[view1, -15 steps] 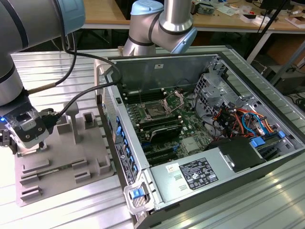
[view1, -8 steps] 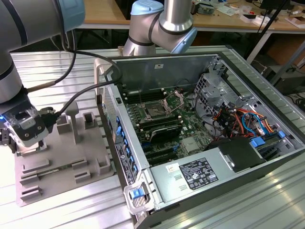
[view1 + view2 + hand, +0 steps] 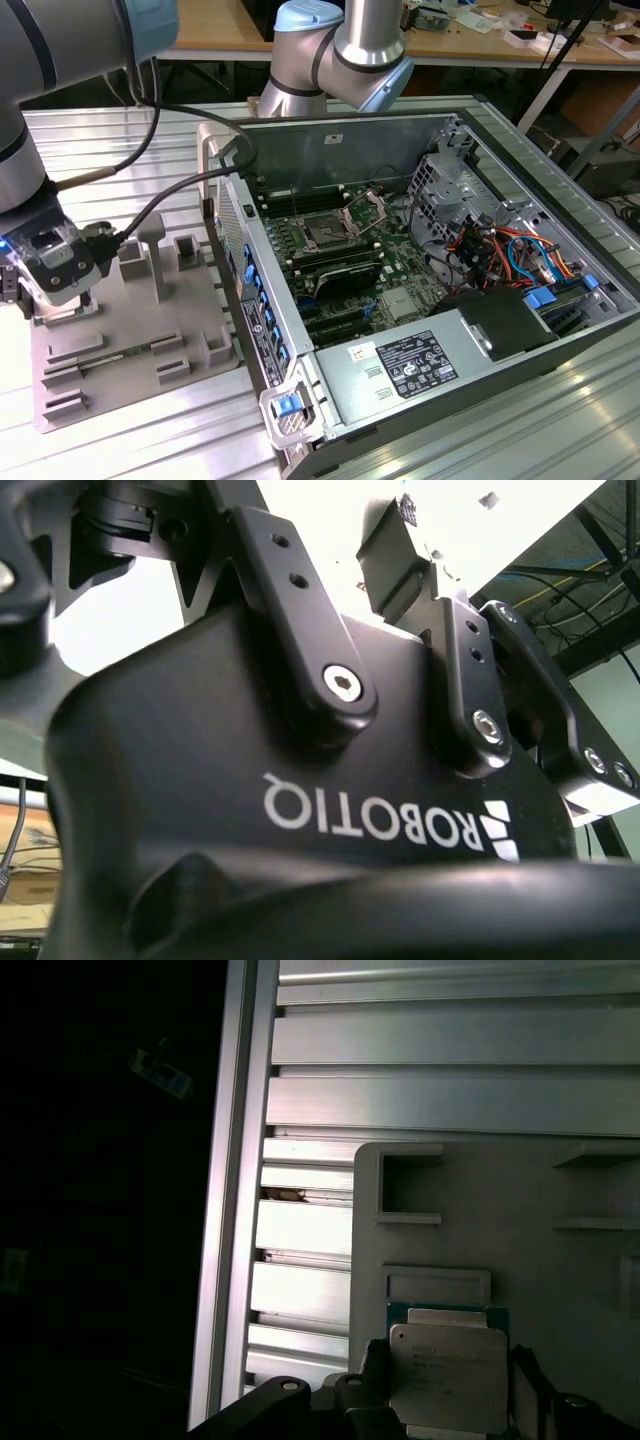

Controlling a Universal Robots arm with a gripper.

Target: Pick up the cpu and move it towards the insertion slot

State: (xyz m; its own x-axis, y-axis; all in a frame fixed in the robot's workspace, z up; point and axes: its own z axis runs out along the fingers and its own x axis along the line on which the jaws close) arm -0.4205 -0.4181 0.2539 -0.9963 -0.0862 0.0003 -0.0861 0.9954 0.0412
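cpu first: the small flat square chip with a silvery metal top (image 3: 447,1375) sits between the two dark fingers (image 3: 372,1380) of the gripper (image 3: 447,1405) in the first wrist view. a strip of green board shows along one edge of it. its near edge is cut off by the frame, so we judge with some caution: the jaws look drawn in against opposite sides of the chip, gripping it. we cannot tell whether it rests on the pale grey plastic fixture (image 3: 560,1260) or hangs just over it. a shallow rectangular recess lies just beside it. past the fixture's edge runs the ribbed aluminium table (image 3: 400,1050), and beyond the table's rail everything is too dark to make out.

in the exterior view the gripper (image 3: 48,298) hangs low over the fixture (image 3: 150,330) at the exterior view's left, and its white block hides whatever lies between the fingers. black cables (image 3: 175,190) run from the wrist over the fixture's upright posts. the insertion slot (image 3: 326,233), a small square socket with a dark centre and a raised metal bracket, lies well apart from the gripper, inside the open grey computer case (image 3: 380,130). the case's side wall stands between the two. a silver power supply box (image 3: 400,365) sits in the case's near corner. in the second wrist view black linkage bars (image 3: 300,630) crowd the lens.
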